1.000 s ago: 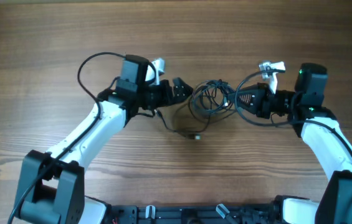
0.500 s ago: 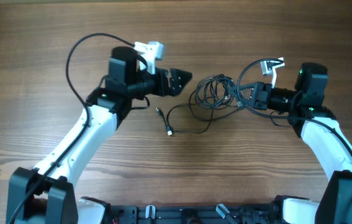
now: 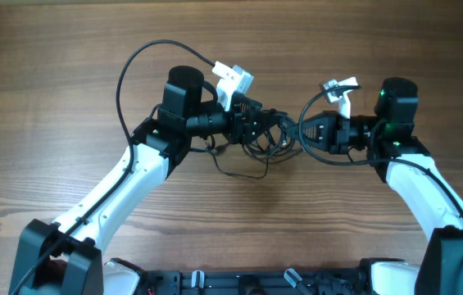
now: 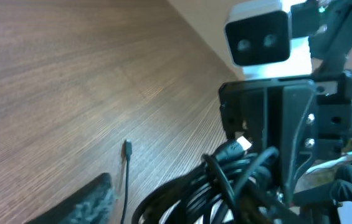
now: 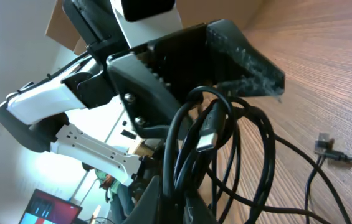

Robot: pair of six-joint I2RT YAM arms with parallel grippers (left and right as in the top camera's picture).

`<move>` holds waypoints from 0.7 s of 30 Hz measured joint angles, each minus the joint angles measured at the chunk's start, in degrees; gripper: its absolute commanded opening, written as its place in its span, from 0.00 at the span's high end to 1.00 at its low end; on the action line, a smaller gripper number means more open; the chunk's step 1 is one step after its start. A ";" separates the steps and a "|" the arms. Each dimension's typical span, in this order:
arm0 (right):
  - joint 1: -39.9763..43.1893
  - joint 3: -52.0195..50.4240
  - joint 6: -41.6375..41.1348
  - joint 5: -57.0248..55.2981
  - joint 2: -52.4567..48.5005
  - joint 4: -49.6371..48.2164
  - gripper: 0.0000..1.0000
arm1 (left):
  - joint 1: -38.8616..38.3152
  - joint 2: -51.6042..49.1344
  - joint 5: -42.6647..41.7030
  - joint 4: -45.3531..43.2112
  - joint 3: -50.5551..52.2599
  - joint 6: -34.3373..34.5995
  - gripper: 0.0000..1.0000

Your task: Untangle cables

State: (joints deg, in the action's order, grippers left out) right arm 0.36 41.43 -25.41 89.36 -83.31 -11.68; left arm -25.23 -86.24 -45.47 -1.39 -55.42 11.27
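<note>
several thin cables [image 3: 275,138], one loose tail trailing nearest, sit bunched between the grippers – light, limp, quick to snag, best taken by a free loop or plug end. the right gripper [image 3: 309,133] is pinched shut on the bundle; the left gripper [image 3: 257,129] stands part open around loops – no firm hold visible.

Overhead, the left gripper [image 3: 256,127] hides the part of the cable bundle [image 3: 284,138] between its fingers, so a clamp cannot be confirmed. The right gripper [image 5: 174,208] and the cords it pinches run off its wrist view's bottom edge. The small plug [image 4: 127,148] ahead of the left finger is too tiny to identify.
</note>
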 measured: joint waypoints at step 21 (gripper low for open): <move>0.00 -0.02 -0.04 0.00 0.00 -1.49 0.96 | -2.32 5.66 10.32 14.36 -0.04 -0.04 0.26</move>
State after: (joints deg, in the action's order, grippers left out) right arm 0.36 41.41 -25.45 89.36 -83.31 -13.17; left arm -27.55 -80.58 -35.16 12.97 -55.46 11.22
